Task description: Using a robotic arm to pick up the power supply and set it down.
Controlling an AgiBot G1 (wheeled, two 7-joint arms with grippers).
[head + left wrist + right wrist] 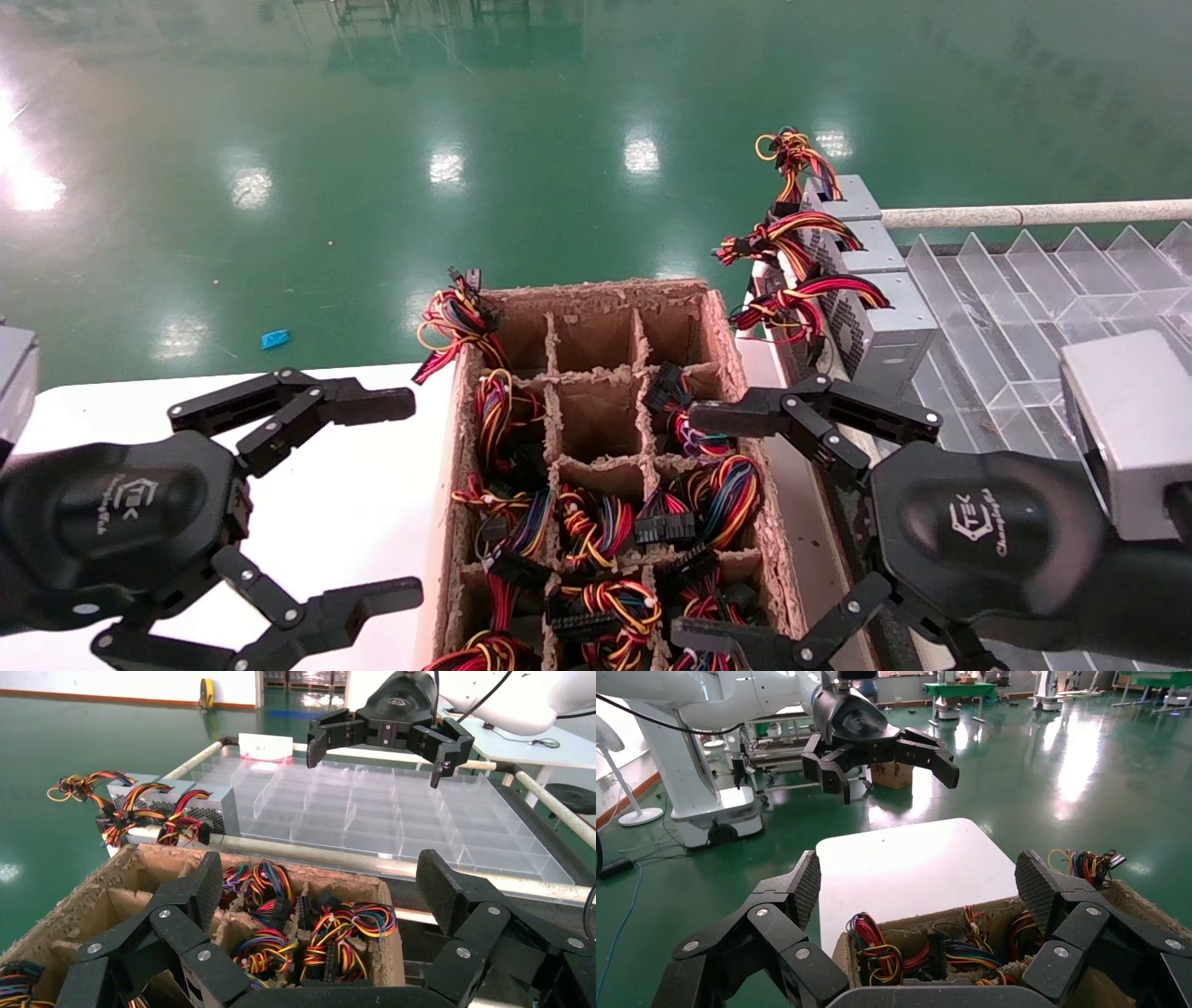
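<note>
The right black linkage-finger gripper [708,527] hangs spread wide over the brown divided cardboard box [722,321], ready to reach into a cell for a wired unit. Grey perforated metal power supplies [875,321] stand just beyond it. The left gripper [386,494] hovers empty, fingers apart, over the white table [372,485].

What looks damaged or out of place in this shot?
The cardboard box is ragged: its rim and dividers are torn and frayed. One wire bundle spills over its far left corner instead of sitting in a cell. Both grippers, left and right, hang open and empty.
</note>
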